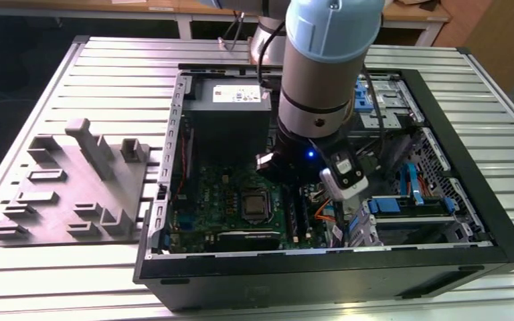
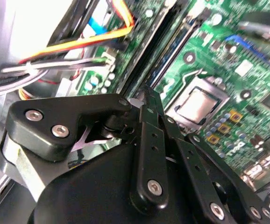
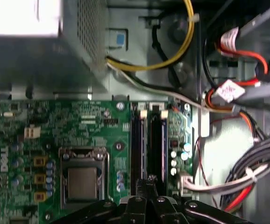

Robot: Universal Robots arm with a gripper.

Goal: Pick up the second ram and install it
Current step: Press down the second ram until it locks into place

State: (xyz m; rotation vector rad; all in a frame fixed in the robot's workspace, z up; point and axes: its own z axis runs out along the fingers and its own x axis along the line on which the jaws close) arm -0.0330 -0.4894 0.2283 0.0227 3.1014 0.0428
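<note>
My gripper [image 3: 151,179] is low inside the open computer case [image 1: 158,200], over the memory slots of the green motherboard [image 3: 93,126]. Its black fingers [image 2: 146,100] are shut, tips pressed together, with nothing showing between them. Right under the tips the second ram [image 3: 157,144], a long dark-blue strip, stands on edge in a slot [image 2: 172,58], beside another dark strip [image 3: 137,144] in the neighbouring slot. I cannot tell whether the tips touch its top edge. In the exterior view the gripper [image 1: 294,182] hangs just above these strips [image 1: 302,217].
The processor socket [image 3: 82,179] lies beside the slots. The grey power-supply box [image 1: 230,110] fills the case's far left corner, with yellow, orange and grey cables [image 3: 228,93] close by. A grey parts holder [image 1: 74,190] sits on the slatted table [image 1: 61,87] at the exterior view's left.
</note>
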